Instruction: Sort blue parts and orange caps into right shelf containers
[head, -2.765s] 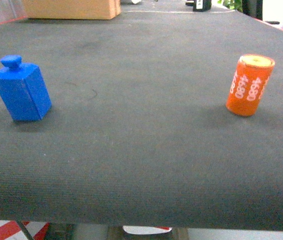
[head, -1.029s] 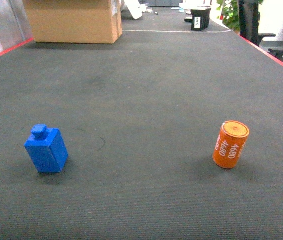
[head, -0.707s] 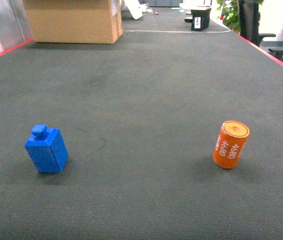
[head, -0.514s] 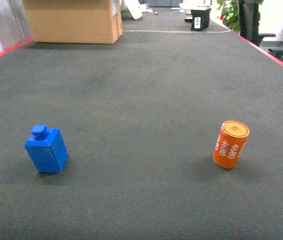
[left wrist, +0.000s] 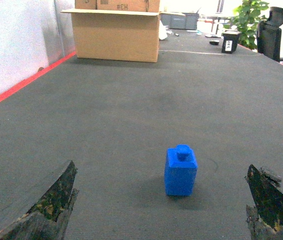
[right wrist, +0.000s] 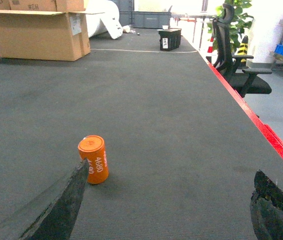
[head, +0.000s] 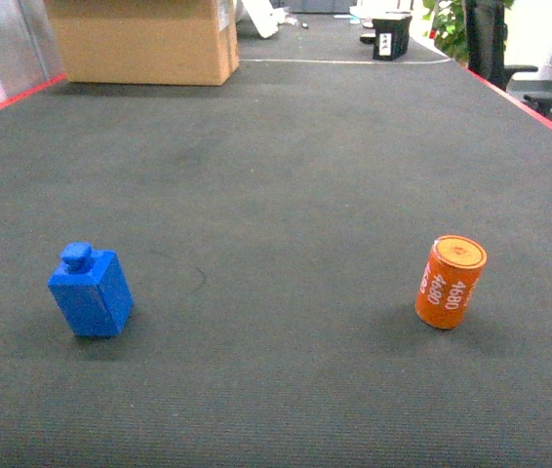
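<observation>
- Left claw (left wrist: 156, 220) gapes wide, empty; blue part (left wrist: 181, 170) stands upright on the table (head: 286, 175) ahead, between its fingers.
- Right claw (right wrist: 166, 212) gapes too; orange cap (right wrist: 94, 159) stands just beyond its left finger.

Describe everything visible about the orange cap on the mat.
The orange cap is a short cylinder, seemingly plastic, with white "4680" printed down its side and a paler orange top face. It stands upright on the dark mat, right of the blue part, touching nothing else. The right claw is open in front of it, not in contact.

Black gripper (left wrist: 161, 210) fingers (left wrist: 46, 202) — worn, scuffed.
</observation>
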Motion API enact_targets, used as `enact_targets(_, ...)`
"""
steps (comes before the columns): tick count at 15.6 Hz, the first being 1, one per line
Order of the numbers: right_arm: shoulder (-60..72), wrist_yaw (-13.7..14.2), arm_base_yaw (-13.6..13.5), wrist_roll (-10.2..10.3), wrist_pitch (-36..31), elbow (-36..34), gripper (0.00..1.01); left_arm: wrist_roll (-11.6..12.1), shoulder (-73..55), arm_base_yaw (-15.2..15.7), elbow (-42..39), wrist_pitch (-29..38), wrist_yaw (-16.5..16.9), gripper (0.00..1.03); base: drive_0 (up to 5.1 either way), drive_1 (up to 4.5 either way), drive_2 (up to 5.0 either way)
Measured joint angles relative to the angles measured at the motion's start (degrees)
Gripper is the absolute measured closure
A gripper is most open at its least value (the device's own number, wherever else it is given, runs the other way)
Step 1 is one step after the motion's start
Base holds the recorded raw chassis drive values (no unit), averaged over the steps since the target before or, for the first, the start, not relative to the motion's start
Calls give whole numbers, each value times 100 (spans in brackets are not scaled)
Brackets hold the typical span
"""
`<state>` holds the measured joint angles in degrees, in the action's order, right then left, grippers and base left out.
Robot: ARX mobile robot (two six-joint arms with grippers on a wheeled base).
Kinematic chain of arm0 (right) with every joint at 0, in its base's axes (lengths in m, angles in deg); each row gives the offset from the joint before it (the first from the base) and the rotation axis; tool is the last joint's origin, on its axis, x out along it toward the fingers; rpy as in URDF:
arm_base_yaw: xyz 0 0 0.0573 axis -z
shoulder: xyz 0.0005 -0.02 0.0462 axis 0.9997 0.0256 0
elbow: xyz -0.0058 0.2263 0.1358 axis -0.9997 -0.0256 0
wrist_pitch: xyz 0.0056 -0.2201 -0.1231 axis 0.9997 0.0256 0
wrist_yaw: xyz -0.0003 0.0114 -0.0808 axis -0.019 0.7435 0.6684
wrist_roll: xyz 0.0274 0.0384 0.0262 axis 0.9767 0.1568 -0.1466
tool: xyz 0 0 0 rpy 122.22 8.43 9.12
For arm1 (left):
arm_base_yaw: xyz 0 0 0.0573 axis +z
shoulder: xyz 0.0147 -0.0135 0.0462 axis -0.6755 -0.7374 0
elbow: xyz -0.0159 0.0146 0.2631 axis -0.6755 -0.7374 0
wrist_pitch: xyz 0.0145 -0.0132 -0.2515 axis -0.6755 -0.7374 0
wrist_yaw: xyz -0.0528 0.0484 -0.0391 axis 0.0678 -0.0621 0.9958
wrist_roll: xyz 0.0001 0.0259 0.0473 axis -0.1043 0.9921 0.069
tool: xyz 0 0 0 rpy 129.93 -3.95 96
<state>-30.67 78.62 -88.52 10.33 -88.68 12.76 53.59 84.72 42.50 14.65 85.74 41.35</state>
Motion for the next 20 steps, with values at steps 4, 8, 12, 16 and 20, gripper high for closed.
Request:
enact_targets(4, 0, 0, 0, 0, 0, 0, 3, -2, 0, 0, 0, 0, 0, 5, 0, 0, 0)
enact_targets(8, 846, 732, -632, 66, 568, 264, 3, -199, -1167, -826, 42, 748, -1414, 5, 0, 0, 0)
enact_targets(12, 4522, 955, -1467, 332, -2876, 538, 3, -424, -5407, -1021, 669, 4647, -1134, 5, 0, 0, 0)
enact_targets(16, 7934, 872, -1582, 518, -4728, 1698, 3, -461, -8225, -1287, 1845, 5447, -938, 5, 0, 0, 0)
enact_targets(20, 9243, 796, -1604, 597, -4922, 2277, 3, -350, -9506, -1185, 2352, 5602, -841, 5, 0, 0, 0)
